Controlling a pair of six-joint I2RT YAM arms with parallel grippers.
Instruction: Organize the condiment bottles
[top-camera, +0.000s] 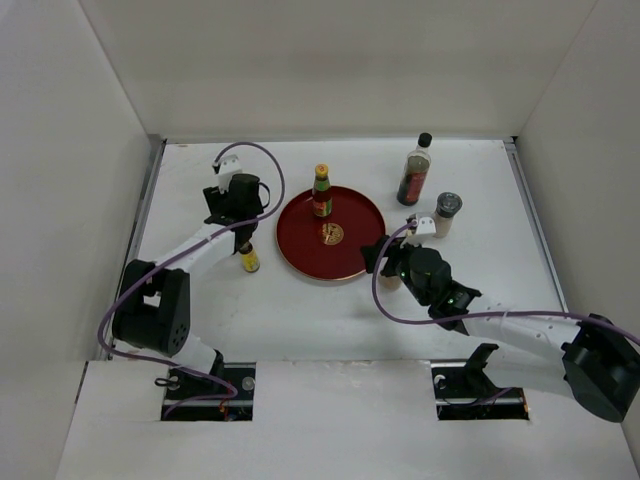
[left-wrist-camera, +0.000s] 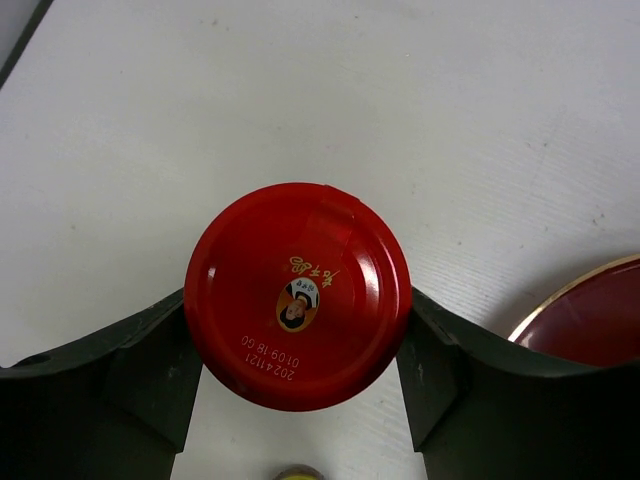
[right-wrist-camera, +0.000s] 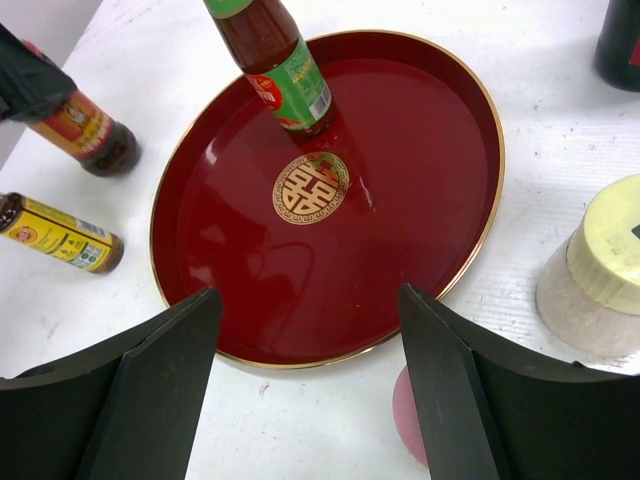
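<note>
The white table (top-camera: 300, 320) stands between plain white walls, with both arm bases at its near edge. Nearest, the right gripper (right-wrist-camera: 308, 292) hangs low by the near-right rim of the round red tray (top-camera: 300, 255). Its jaws are wide apart and nothing is between them. Its wrist view shows a pink-topped shaker (right-wrist-camera: 405, 425) under it, half hidden behind one finger, and a pale-topped shaker (right-wrist-camera: 600, 265) just beside it, cut by the frame edge. Left of the tray a small yellow-labelled bottle (top-camera: 248, 259) stands upright. Just behind it the left gripper (left-wrist-camera: 298, 300) is over the red-lidded bottle (left-wrist-camera: 298, 250). The top view hides this bottle under the wrist, but the wrist view looks straight onto the round lid. The two fingers stand against the lid's rim, one on each side, and seem to touch it. How firmly they press I cannot tell. On the far part of the tray the green-labelled bottle (top-camera: 321, 192) stands upright, neck up. Further right, off the tray, the grey-topped shaker (top-camera: 446, 213) stands, and behind it the tall dark-sauce bottle (top-camera: 414, 172), both upright.
</note>
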